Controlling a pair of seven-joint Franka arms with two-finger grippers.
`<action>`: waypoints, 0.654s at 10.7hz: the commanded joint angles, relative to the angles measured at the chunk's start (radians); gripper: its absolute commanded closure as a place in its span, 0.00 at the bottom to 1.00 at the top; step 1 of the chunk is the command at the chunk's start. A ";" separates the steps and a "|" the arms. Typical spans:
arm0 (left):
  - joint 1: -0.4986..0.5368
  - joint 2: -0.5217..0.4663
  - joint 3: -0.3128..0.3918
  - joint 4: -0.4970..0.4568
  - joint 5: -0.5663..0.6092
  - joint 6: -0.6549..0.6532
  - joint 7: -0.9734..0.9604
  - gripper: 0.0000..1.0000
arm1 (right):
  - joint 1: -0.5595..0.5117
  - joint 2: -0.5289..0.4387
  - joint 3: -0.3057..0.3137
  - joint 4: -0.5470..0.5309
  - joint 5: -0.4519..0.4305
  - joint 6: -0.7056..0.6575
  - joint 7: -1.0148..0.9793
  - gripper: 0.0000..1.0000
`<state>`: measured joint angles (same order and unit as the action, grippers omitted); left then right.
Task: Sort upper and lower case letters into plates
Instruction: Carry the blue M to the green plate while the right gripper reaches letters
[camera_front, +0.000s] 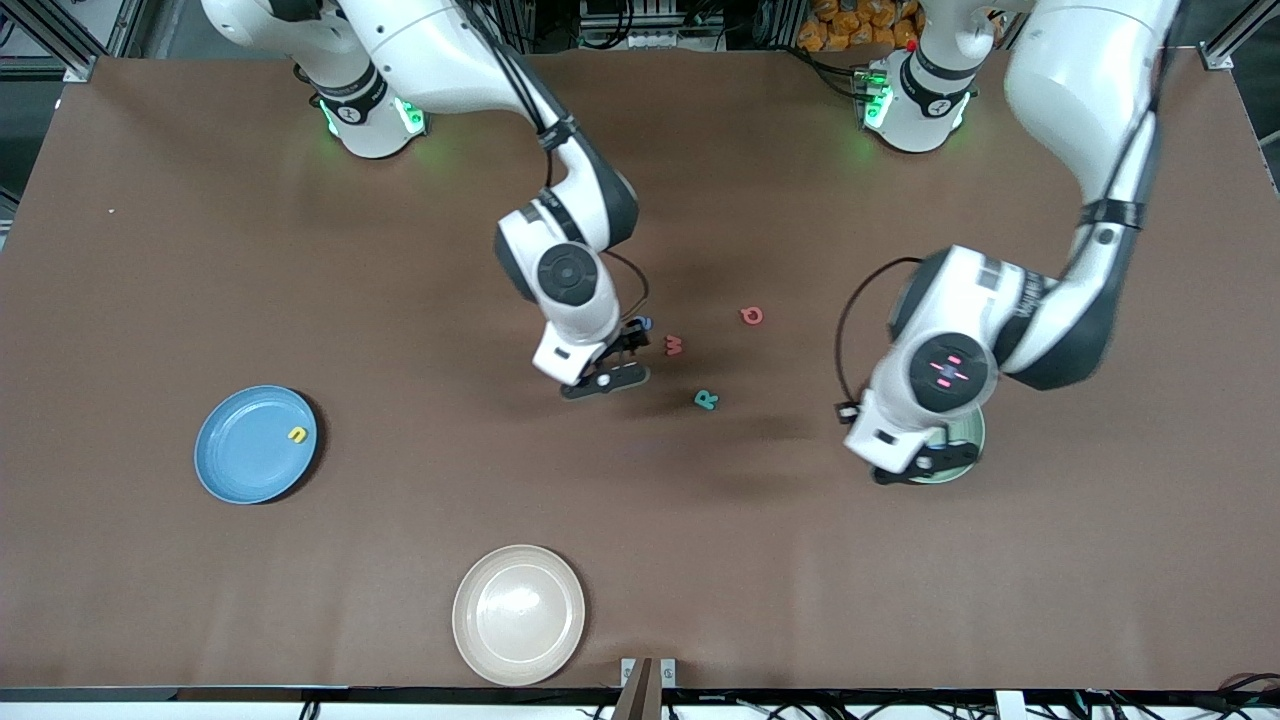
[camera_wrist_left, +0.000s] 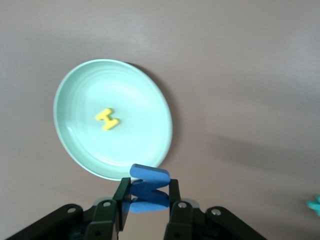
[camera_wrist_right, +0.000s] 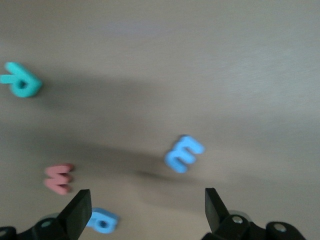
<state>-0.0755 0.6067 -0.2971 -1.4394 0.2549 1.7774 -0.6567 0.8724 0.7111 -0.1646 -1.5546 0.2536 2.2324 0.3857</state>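
Blue foam letter (camera_wrist_left: 148, 189), a zigzag shape, sits pinched between the fingers of my left hand (camera_wrist_left: 148, 196), edges poking out above the pads. That hand hangs over the rim of the mint plate (camera_wrist_left: 80, 90) at the left arm's end of the worktop (camera_front: 150, 250). One yellow letter (camera_wrist_left: 107, 119) lies flat in that plate, near its middle, with bare dish all round it.

My right hand (camera_wrist_right: 145, 210) is spread wide, nothing in it, low over the loose letters at mid-worktop. Under it: a blue lowercase m lying between the fingers' line, a second blue letter (camera_wrist_right: 102, 220) touching or just beside one fingertip, cannot tell which. A red W (camera_front: 675, 345) lies just beside this hand, a teal R (camera_front: 706, 400) nearer the front camera, a red rounded letter (camera_front: 752, 316) farther off toward the left arm's end. All three lie apart from each other with brown surface between.

Blue plate (camera_front: 235, 470) at the right arm's end holds one small yellow letter (camera_front: 297, 434) near its rim. Beige plate (camera_front: 490, 650) lies close to the worktop's front edge. Wide open surface between the three plates.
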 joint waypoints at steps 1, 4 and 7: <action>0.112 0.004 -0.013 -0.056 -0.043 0.013 0.063 1.00 | 0.031 0.074 0.025 0.095 0.007 0.001 0.125 0.00; 0.166 0.051 -0.011 -0.052 -0.071 0.039 0.115 1.00 | 0.080 0.151 0.023 0.189 0.000 0.000 0.240 0.00; 0.160 0.062 -0.008 -0.050 -0.059 0.039 0.118 0.64 | 0.105 0.202 0.023 0.238 -0.005 0.013 0.292 0.00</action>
<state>0.0877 0.6763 -0.3029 -1.4875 0.2049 1.8125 -0.5467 0.9699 0.8685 -0.1360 -1.3720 0.2527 2.2437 0.6460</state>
